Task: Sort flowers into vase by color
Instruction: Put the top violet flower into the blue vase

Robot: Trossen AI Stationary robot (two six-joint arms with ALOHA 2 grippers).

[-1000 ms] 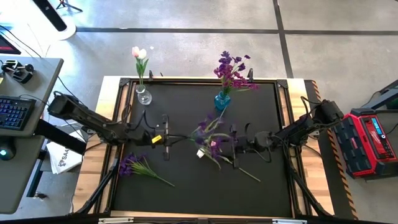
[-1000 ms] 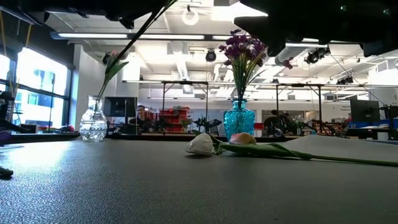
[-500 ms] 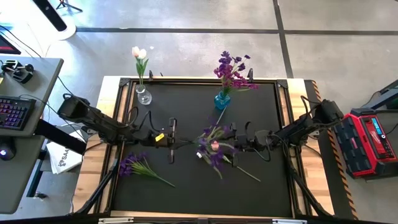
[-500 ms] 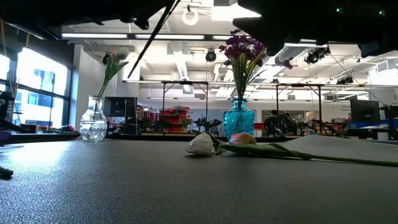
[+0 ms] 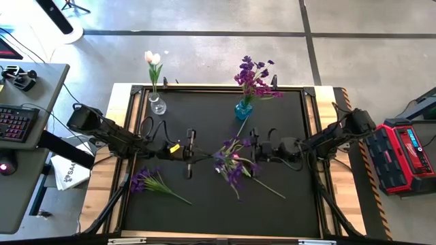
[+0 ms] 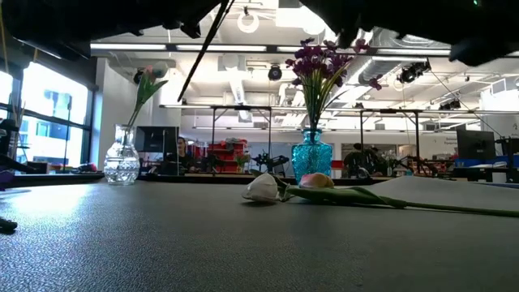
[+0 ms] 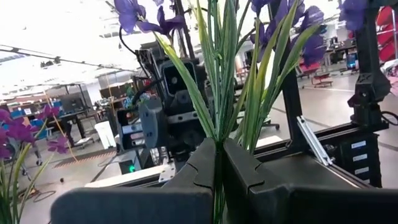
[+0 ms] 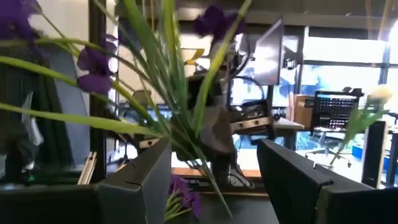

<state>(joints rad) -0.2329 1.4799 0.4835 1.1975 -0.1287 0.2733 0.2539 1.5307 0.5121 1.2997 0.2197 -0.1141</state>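
My left gripper [image 5: 199, 155] is shut on a purple flower bunch [image 5: 231, 165] and holds it above the table's middle. My right gripper [image 5: 251, 148] is open at the bunch's bloom end, with leaves [image 8: 180, 118] between its fingers; I cannot tell whether they touch. Two tulips [image 6: 280, 188] lie on the mat under the bunch, their stem [image 5: 271, 189] running toward the near right. Another purple bunch [image 5: 146, 180] lies at the near left. A clear vase [image 5: 157, 104] holds tulips, and a blue vase [image 5: 243, 109] holds purple flowers. My left gripper pinches the bunch's gathered green stems [image 7: 217, 163] between its two fingers, below the leaves. The fingers come level from the table's left. The bunch is lifted clear of the mat, its blooms toward the right arm and its bare stem end [image 6: 199, 57] slanting down behind the gripper.
The black mat has a raised frame [image 5: 133, 122] around it. Both vases stand at the mat's far edge. A desk with a keyboard [image 5: 13, 122] is off the table's left, and a red case [image 5: 405, 156] is off its right.
My left gripper has gone a little toward the table's right with the purple bunch, carrying its blooms over the tulip heads. My right gripper has moved toward the bunch, toward the left and slightly the far edge.
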